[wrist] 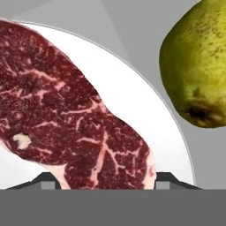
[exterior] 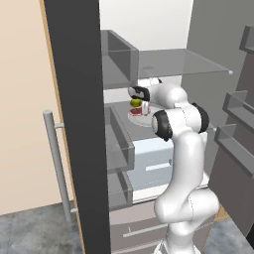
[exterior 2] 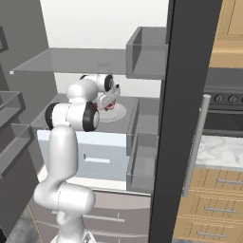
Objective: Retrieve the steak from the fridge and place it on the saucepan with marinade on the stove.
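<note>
Steak (wrist: 75, 119) lying flat on the white plate (wrist: 145, 110) on a fridge (exterior: 74, 124) shelf, long way running slantwise between the tips. Gripper (wrist: 100, 183) right over it, tips apart either side, not squeezing yet. Green fruit (wrist: 198, 62) just beside, off the plate.

A plain beige wall (exterior: 22, 99) fills the left of the left base view, above a mottled grey floor (exterior: 30, 230). In the right base view, light wooden drawers (exterior 2: 213, 199) with slim metal pulls sit under a pale marble worktop (exterior 2: 220, 149) at the right. A wooden upper cabinet (exterior 2: 232, 28) hangs above. Lighting is even and soft.
</note>
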Motion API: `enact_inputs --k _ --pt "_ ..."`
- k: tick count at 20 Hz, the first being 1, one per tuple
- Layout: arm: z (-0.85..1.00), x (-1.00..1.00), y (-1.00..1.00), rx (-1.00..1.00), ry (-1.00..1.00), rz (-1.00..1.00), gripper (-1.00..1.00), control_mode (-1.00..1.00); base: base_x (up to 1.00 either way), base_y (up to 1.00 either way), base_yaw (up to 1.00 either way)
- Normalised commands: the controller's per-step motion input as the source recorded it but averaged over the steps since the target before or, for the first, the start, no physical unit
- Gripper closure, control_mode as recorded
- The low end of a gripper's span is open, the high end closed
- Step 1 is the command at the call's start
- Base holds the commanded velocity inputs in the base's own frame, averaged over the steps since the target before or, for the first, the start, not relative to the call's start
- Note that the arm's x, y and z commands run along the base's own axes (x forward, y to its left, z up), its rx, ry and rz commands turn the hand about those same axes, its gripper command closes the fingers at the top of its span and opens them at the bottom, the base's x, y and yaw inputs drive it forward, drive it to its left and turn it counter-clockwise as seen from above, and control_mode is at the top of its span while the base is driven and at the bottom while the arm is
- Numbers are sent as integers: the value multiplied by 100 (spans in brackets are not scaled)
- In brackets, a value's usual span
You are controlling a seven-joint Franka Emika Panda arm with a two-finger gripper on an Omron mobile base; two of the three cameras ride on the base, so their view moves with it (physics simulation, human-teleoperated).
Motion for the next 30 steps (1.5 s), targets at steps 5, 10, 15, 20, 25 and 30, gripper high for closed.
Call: enact_inputs --k 5,10,15,20,25,30 --pt "0 -26 0 0 -1 0 100 -100 0 0 0" --pt "0 -6 0 0 0 0 100 -100 0 0 0" --pt "0 -33 0 0 0 0 100 -100 0 0 0" --pt "0 -68 0 0 0 0 100 -100 0 0 0" --pt "1 -82 0 0 -1 0 100 -100 0 0 0" --pt "8 -84 0 0 -3 0 100 -100 0 0 0"
